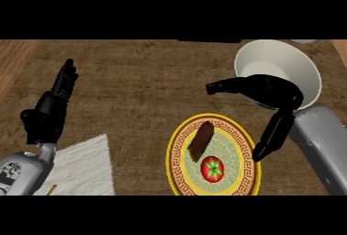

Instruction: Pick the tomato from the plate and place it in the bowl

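The tomato (212, 168) lies on the yellow-rimmed plate (177, 158), below and slightly left of the right hand (271, 92), the nearer one, whose fingers are spread and empty, over the bowl (277, 59).

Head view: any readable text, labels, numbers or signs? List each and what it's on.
No readable text anywhere in the head view.
Yellow-rimmed round plate: a brown key-pattern band, ornament only, no letters.
Left grey forearm: dark markings at the lower left edge, too blurred to read.
Red tomato, cream bowl, white cloth: unmarked.
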Available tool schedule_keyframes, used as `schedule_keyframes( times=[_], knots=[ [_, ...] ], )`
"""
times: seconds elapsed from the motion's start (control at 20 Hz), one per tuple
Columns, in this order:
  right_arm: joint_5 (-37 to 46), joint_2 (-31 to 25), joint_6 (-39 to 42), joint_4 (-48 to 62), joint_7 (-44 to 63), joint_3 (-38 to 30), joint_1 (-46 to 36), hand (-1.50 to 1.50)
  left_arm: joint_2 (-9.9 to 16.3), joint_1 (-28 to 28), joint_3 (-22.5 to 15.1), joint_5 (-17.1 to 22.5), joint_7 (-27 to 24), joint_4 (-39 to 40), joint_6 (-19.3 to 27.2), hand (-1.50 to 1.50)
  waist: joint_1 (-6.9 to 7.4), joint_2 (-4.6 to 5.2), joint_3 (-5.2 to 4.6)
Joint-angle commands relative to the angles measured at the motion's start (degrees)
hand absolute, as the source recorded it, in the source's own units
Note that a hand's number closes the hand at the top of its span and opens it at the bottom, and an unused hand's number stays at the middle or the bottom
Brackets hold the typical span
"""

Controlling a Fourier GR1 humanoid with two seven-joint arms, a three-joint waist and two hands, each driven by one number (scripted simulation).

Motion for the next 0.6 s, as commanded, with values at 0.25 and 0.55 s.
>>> schedule_keyframes(
  times=[0.25,0.55],
  knots=[
    [22.4,-5.5,4.1,-5.1,-14.7,9.3,-6.0,-1.50,-0.6,-0.3,-0.7,-1.5,2.2,-0.7,0.7,0.00,-0.47,-0.46,-0.14],
    [31.1,-4.5,-1.7,-5.6,-19.7,19.3,-8.7,-1.50,-0.7,-0.4,-0.6,-3.3,4.6,-2.0,2.3,0.00,-0.77,-0.83,-0.28]
  ],
)
